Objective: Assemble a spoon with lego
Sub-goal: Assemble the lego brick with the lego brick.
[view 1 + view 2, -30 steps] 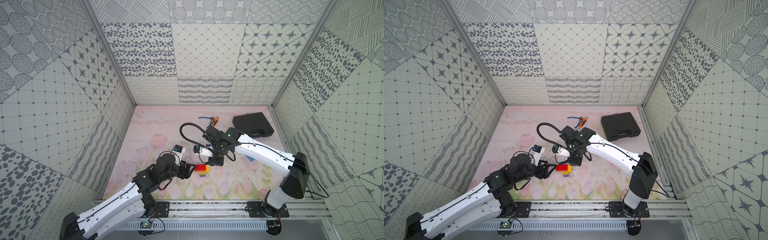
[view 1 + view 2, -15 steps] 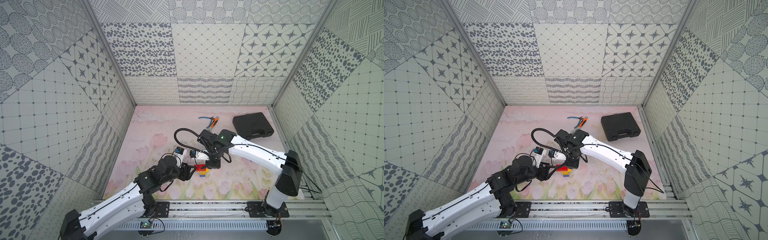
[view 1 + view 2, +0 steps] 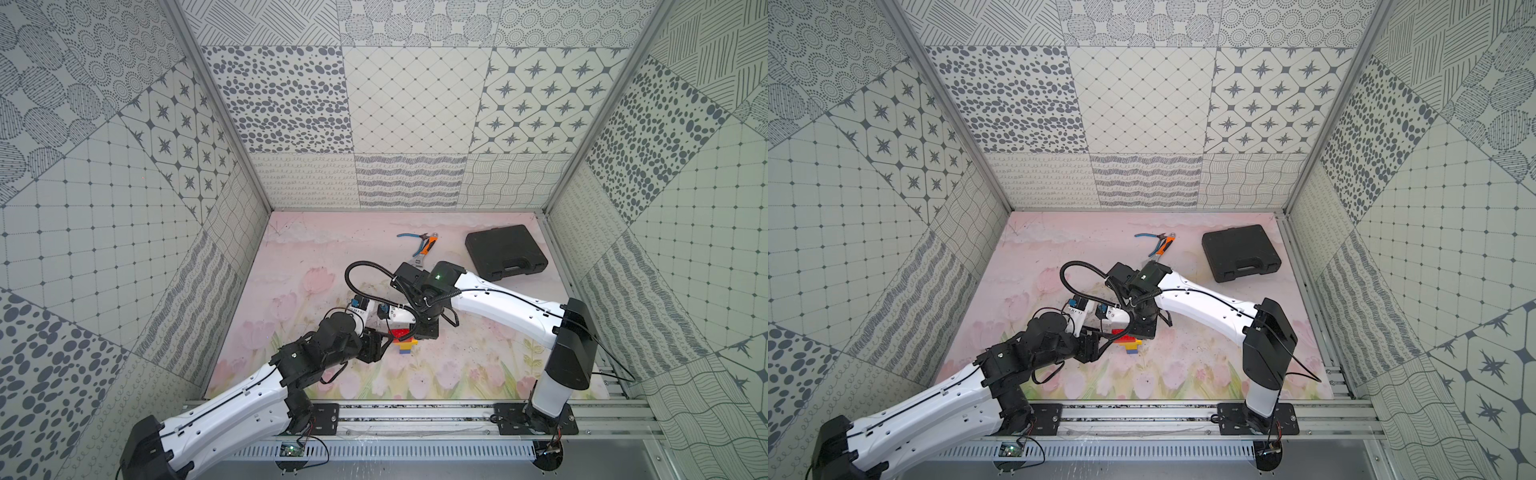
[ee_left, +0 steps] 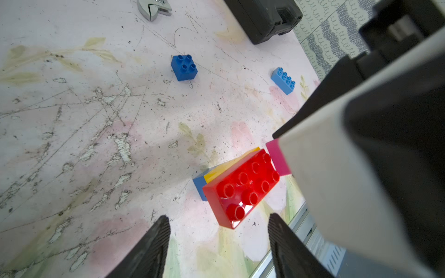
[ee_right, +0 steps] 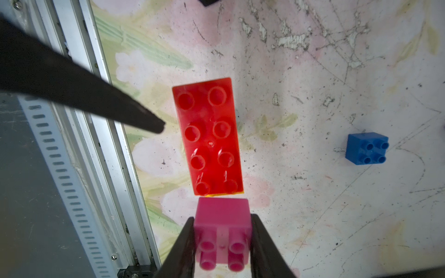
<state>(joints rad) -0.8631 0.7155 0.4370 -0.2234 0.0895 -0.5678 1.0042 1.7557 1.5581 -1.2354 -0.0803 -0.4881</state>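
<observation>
The part-built spoon (image 3: 406,340) (image 3: 1128,341) stands on the mat near the front. It is a red oblong brick (image 4: 240,187) (image 5: 208,137) on a yellow brick (image 4: 228,166) and a blue one. My right gripper (image 5: 222,217) is shut on a pink square lego brick (image 5: 222,231) (image 4: 277,156), held right at the red brick's short end. My left gripper (image 4: 218,217) (image 3: 384,338) is open, with the red brick's corner just ahead of its tips and one finger (image 5: 144,120) beside the brick's long side. In both top views the pink brick is hidden.
A dark blue square brick (image 4: 184,67) (image 5: 367,148) and a light blue oblong brick (image 4: 283,80) lie loose on the mat. Blue-handled pliers (image 3: 409,237), an orange-handled wrench (image 3: 428,247) and a black case (image 3: 505,253) (image 3: 1241,253) sit at the back. The metal rail (image 5: 103,120) runs along the front.
My right arm has moved slightly left and down, keeping the pink brick by the stack's end. My left gripper's jaws have narrowed a little and it stays beside the stack.
</observation>
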